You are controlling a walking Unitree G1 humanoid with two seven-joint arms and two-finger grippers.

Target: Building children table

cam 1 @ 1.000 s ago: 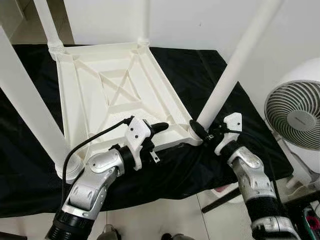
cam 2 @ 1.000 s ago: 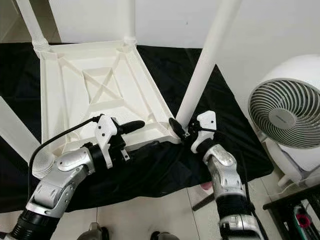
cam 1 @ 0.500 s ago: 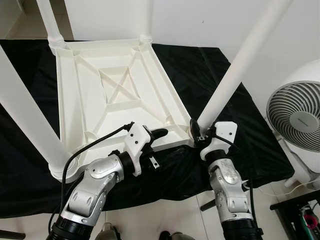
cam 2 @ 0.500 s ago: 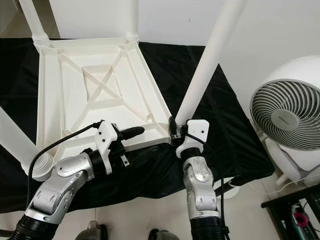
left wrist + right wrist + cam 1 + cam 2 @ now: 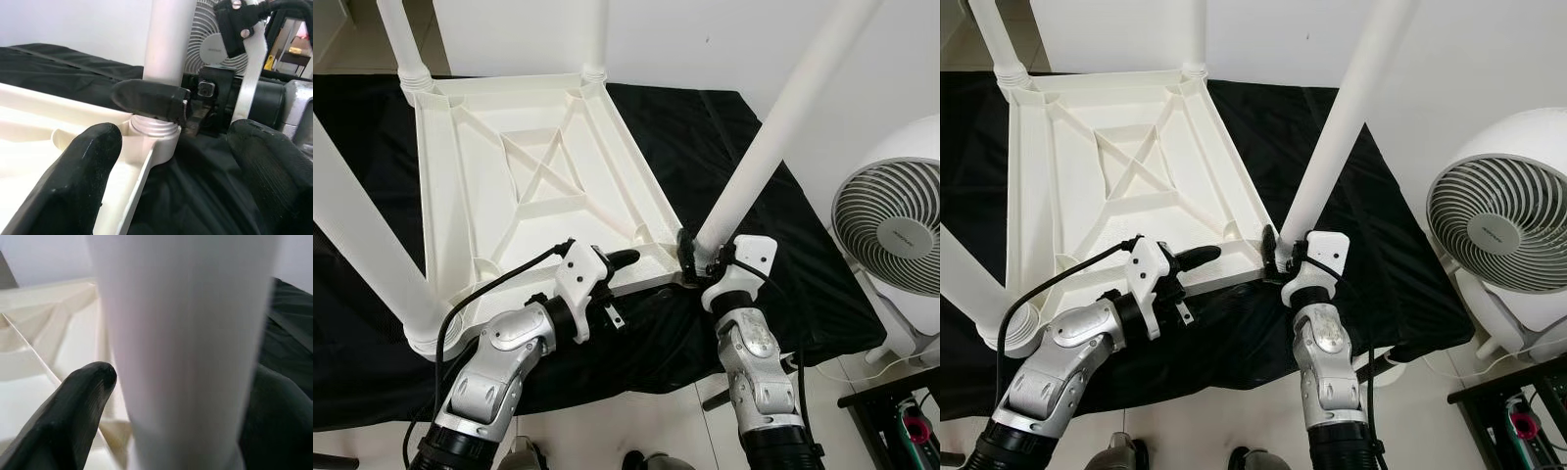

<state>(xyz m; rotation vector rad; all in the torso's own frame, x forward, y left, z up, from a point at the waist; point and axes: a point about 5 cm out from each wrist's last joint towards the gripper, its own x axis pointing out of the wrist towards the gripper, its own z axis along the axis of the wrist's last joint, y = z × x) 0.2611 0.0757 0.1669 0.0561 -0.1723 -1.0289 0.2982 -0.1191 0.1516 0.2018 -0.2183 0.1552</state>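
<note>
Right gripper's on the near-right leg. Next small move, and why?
Probably twist the leg further into its socket: the right gripper clasps it at the base, threads show above the collar, and the left gripper hovers open at the tabletop rim, not bracing it.

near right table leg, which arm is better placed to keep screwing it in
Right. The right gripper is clamped round the table leg just above its socket. The left gripper is open beside the tabletop rim, holding nothing.
</note>
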